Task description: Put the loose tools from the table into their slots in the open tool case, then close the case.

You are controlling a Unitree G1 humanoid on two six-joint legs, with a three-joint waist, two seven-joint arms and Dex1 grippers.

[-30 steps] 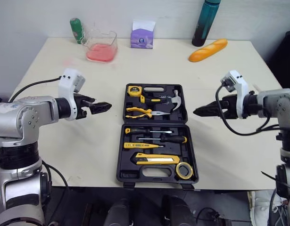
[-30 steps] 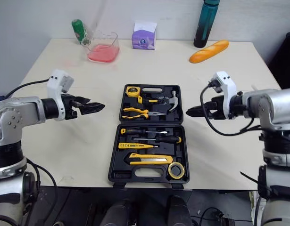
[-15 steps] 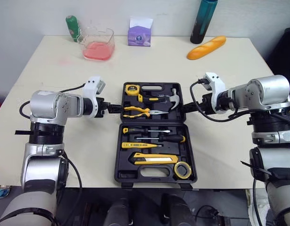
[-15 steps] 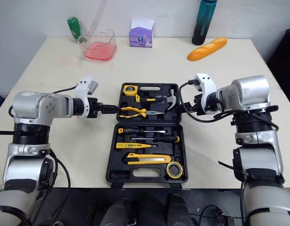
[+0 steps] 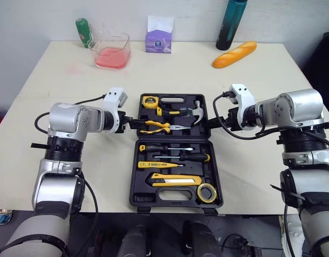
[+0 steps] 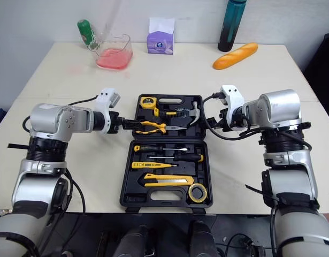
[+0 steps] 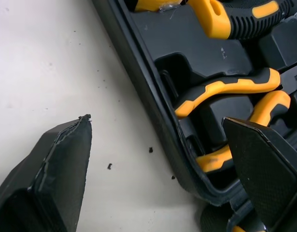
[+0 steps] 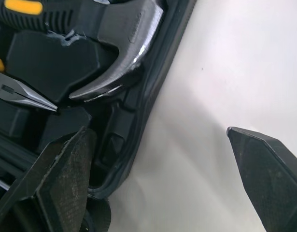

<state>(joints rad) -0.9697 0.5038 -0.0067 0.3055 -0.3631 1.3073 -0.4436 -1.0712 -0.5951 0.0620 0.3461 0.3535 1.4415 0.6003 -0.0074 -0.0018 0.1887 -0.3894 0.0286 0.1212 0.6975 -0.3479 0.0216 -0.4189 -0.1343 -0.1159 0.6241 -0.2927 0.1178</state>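
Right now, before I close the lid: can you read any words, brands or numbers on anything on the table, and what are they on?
No text can be read here.
On the purple box: a round printed logo, too small to read.
On the green bottle: a label, too small to read.
On the tape measure: a face label, too small to read.
On the hammer head: faint stamped marks, too blurred to read.

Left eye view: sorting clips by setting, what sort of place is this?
Probably an indoor lab or office: a table against a bare wall, holding an open tool case, a bottle and a tissue box.
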